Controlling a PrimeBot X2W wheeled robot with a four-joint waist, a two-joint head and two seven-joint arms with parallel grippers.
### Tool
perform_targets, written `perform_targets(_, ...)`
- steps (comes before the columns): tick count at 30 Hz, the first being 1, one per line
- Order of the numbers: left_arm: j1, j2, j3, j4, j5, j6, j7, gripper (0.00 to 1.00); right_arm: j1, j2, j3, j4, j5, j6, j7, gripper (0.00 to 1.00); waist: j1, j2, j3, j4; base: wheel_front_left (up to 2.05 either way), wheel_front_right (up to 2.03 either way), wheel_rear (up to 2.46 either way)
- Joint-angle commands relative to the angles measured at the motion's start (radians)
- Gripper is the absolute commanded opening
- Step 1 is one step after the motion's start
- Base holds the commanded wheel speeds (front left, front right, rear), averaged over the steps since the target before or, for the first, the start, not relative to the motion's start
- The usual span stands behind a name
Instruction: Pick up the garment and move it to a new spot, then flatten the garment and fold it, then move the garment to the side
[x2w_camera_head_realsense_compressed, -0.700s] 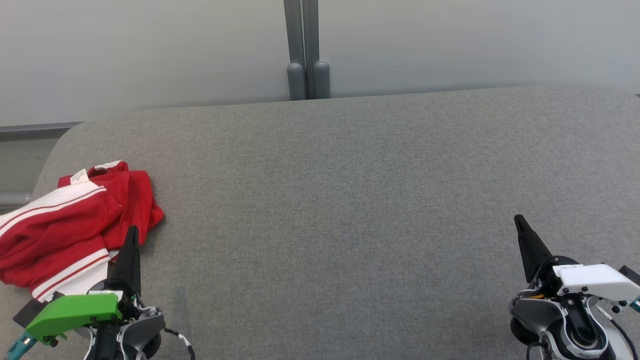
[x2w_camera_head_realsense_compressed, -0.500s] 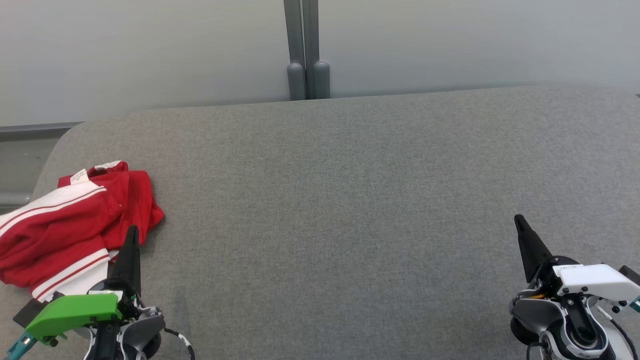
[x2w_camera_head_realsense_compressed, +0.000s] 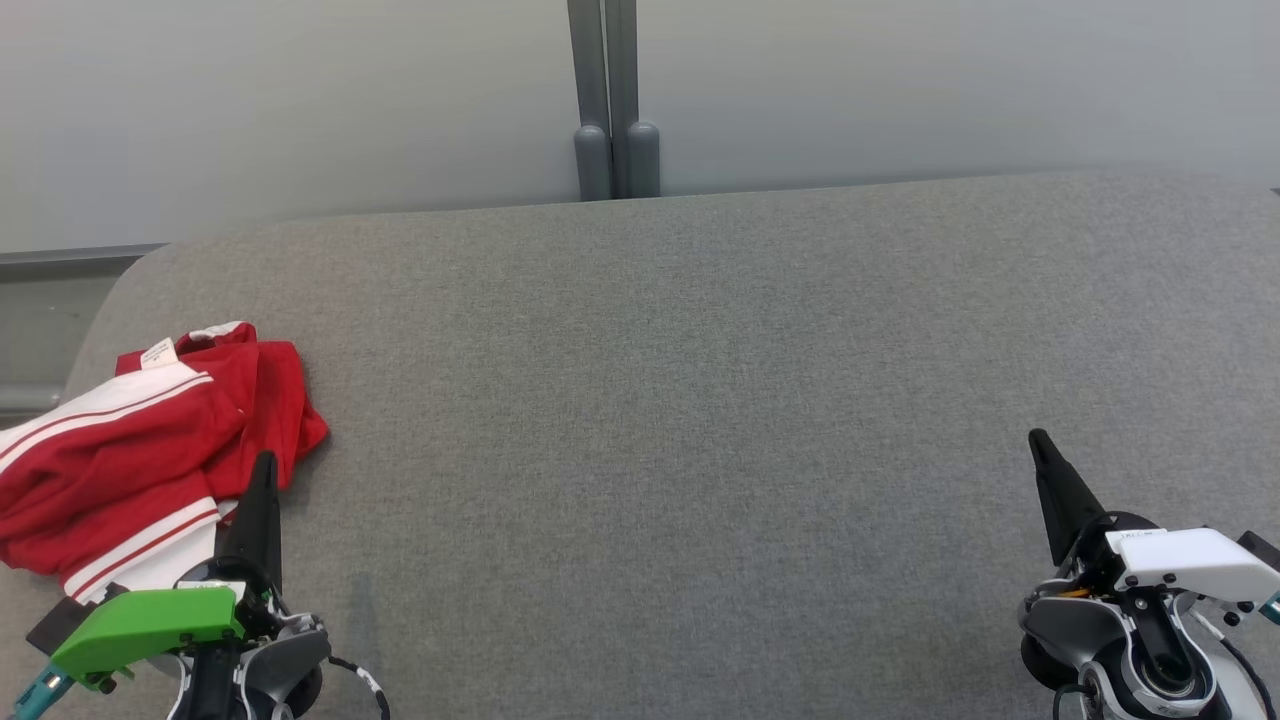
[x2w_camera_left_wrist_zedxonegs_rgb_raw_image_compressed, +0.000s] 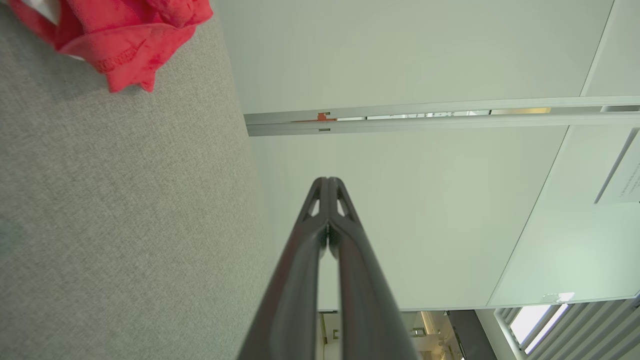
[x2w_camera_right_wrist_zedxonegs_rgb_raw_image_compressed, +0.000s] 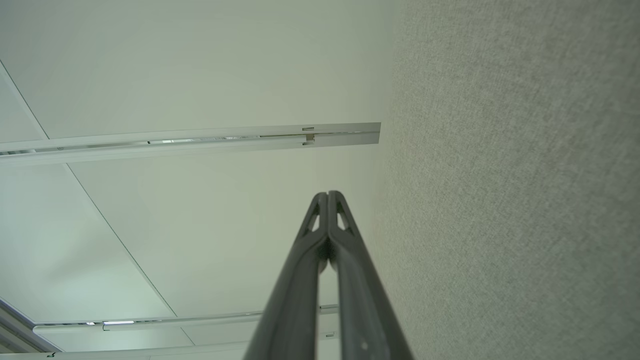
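Grey fabric surface (x2w_camera_head_realsense_compressed: 700, 400), pale wall (x2w_camera_head_realsense_compressed: 300, 100) behind, red garment (x2w_camera_head_realsense_compressed: 130, 440) far L, both jaws closed, empty.

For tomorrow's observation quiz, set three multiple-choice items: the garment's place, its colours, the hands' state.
1. Where on the grey fabric surface does the garment lie? A left edge; B centre; C right edge.
2. Its colours? A blue and yellow; B red and white; C black.
3. The left hand and right hand are: A both shut, empty; B both open; C gripping the garment.
Key: 1 A, crumpled beside the left hand; 2 B, red with white stripes; 3 A, wrist views show each closed on nothing.
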Motion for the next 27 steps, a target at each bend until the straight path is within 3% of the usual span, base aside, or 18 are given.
perform_targets(1,0.012,0.007,0.002,-0.002,0.0,-0.005,0.003,0.0,0.009,-0.004,-0.001,-0.004,0.007,0.001,0.003,0.0,0.0,0.0,0.0,0.0,0.0,0.0,0.0)
perform_targets(27,0.012,0.007,0.002,-0.002,0.0,-0.005,0.003,0.0,0.009,-0.004,-0.001,-0.004,0.007,0.001,0.003,0.0,0.0,0.0,0.0,0.0,0.0,0.0,0.0)
